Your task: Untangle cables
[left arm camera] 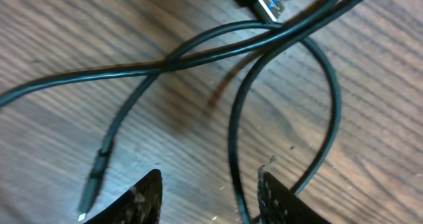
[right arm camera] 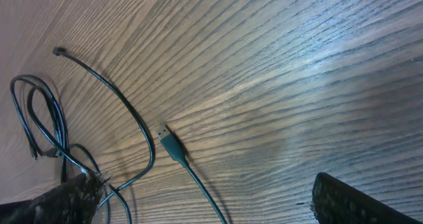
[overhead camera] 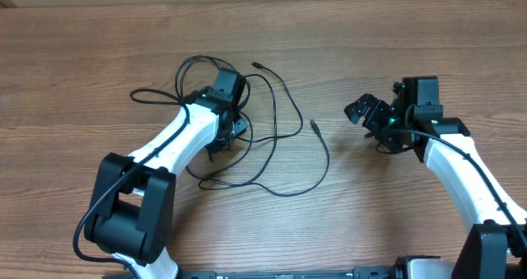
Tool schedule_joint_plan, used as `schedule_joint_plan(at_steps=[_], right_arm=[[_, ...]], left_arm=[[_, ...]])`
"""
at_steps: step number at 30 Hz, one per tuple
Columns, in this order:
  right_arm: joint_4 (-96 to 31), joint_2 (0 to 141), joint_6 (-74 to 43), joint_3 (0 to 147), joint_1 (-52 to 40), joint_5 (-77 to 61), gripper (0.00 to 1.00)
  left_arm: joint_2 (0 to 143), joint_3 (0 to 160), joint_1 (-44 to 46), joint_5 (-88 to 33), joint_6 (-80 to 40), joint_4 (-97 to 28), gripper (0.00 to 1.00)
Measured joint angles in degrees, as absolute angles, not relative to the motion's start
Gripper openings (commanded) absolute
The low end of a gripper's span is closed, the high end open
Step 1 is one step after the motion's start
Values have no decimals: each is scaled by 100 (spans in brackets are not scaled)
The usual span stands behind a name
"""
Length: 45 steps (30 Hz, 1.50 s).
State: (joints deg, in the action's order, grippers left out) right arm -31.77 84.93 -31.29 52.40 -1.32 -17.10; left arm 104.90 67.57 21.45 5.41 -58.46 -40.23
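1. Location: the cables (left arm camera: 198,52) lie in a loose tangle on the table (overhead camera: 412,32), left of centre, directly under the left arm; one plug end (overhead camera: 314,124) trails out to the right and another plug end (overhead camera: 257,65) lies beyond the tangle, both clear of the knot.
2. Left gripper (left arm camera: 210,184): low over the tangle; fingers stand apart with one strand running up between them; nothing is pinched, the gap being far wider than the cord.
3. Right gripper (overhead camera: 365,112): spread wide, holding nothing; well apart from the tangle, nearest to the trailing plug.
4. Handling, judged: cords appear thin, light and limp; they will not hold a shape and will drag neighbouring loops when one is pulled; the smooth black jacket looks slippery, so a firm squeeze is advised; little risk of breakage, though a sharp tug on a plug should be avoided.
5. Crossings: the left wrist view shows at least three strands overlapping at one point; which lies on top cannot be told with certainty.
6. Recommended hold: take the strand between the left fingers close to the crossing; take a free end on the cord just behind its plug, where the thicker body gives purchase.
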Motion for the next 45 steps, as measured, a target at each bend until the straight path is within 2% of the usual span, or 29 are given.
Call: schedule_joint_plan(at_steps=[8, 14, 16, 21, 22, 23, 27, 28, 31, 32, 39, 45], right_arm=[[-3177, 8493, -3127, 5240, -132, -1710, 100], [-3175, 8493, -3131, 5240, -132, -1710, 100], [-3175, 8493, -3129, 5240, -132, -1710, 100], [-3177, 8493, -3129, 5240, -132, -1712, 100], [-3179, 8493, -3127, 5240, -132, -1712, 100], [-3177, 8493, -3129, 5240, -132, -1710, 100], [-3179, 8493, -3127, 5240, -132, -1712, 100], [-3177, 8493, -3131, 5240, -132, -1712, 100], [-3175, 8493, -3129, 5240, -132, -1715, 100], [-3177, 8493, -3127, 5240, -132, -1710, 100], [-3177, 8493, -3129, 5240, -132, -1710, 100], [-3179, 8493, -3129, 5240, -132, -1710, 100]], left_arm=[[10490, 6720, 2305, 471, -5990, -3756, 40], [10490, 6720, 2436, 449, -6034, -3760, 20], [10490, 6720, 2480, 414, -6034, -3763, 17], [10490, 6720, 2622, 290, -6031, -3793, 16], [10490, 6720, 2637, 276, -6031, -3809, 17], [10490, 6720, 2668, 261, -6031, -3815, 23], [10490, 6720, 2753, 215, -6051, -3830, 26], [10490, 6720, 2768, 213, -6049, -3833, 25], [10490, 6720, 2777, 211, -6069, -3833, 7], [10490, 6720, 2777, 213, -6051, -3833, 4], [10490, 6722, 2766, 187, -5972, -3900, 4], [10464, 7100, 2665, -30, -4939, -4217, 4]])
